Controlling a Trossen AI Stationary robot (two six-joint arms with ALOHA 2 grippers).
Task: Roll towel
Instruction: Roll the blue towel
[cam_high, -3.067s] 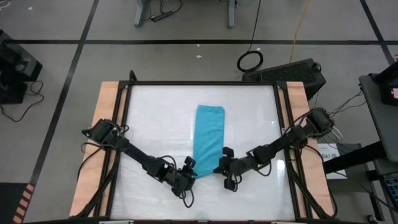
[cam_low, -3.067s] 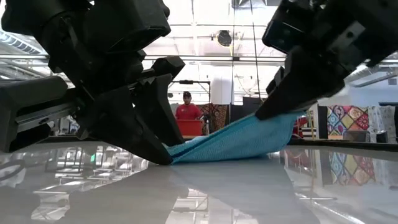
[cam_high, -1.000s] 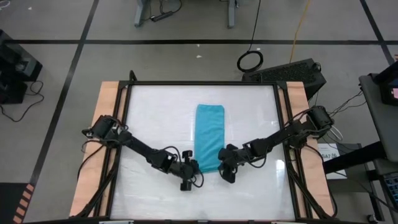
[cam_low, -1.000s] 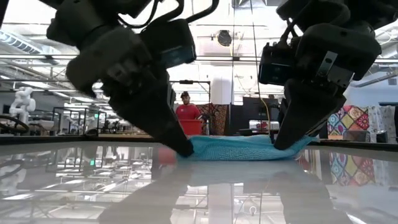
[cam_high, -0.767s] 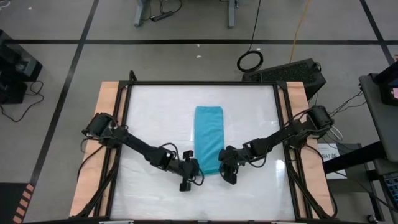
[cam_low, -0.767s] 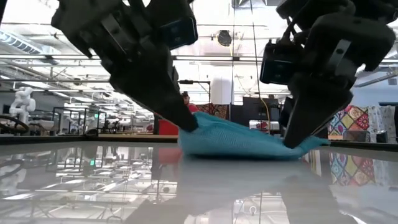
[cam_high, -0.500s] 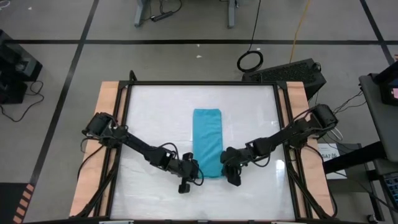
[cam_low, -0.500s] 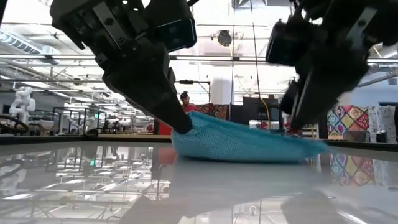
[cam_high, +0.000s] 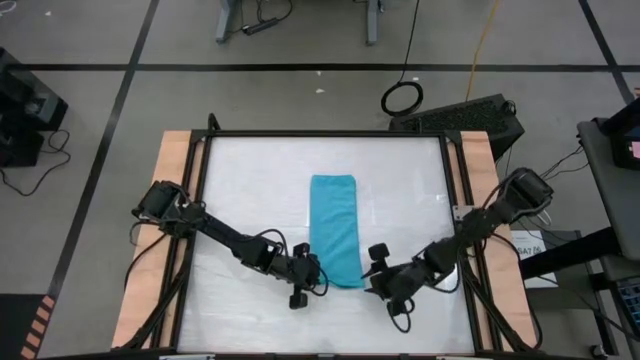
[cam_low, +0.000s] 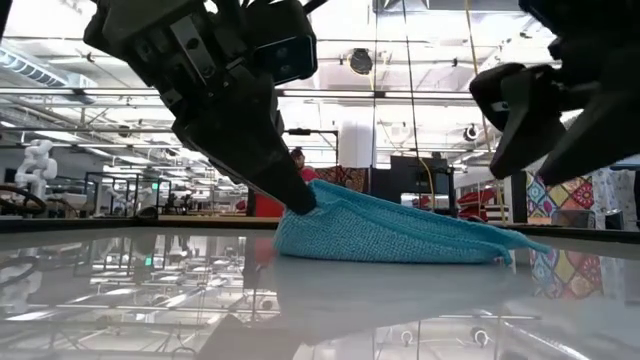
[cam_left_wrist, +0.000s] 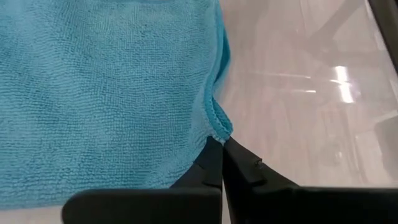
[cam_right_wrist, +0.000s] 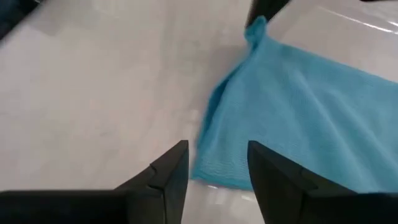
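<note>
In middle of surface, towel (cam_high: 333, 230) lies folded, long strip at centre. Left gripper (cam_left_wrist: 219, 144) has jaws pinched tight on near left corner, lifted slightly. Right gripper (cam_right_wrist: 217, 165) hangs free just beside near right corner, jaws parted, empty. You should re-grip right corner level with left, then turn both together so roll starts straight. Towel's far end hidden in low view.

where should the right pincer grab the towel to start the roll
At the free near corner of the towel, which lies flat on the table. The open right pincer faces it from the right side; the left pincer is already shut on the other near corner, lifting it.
</note>
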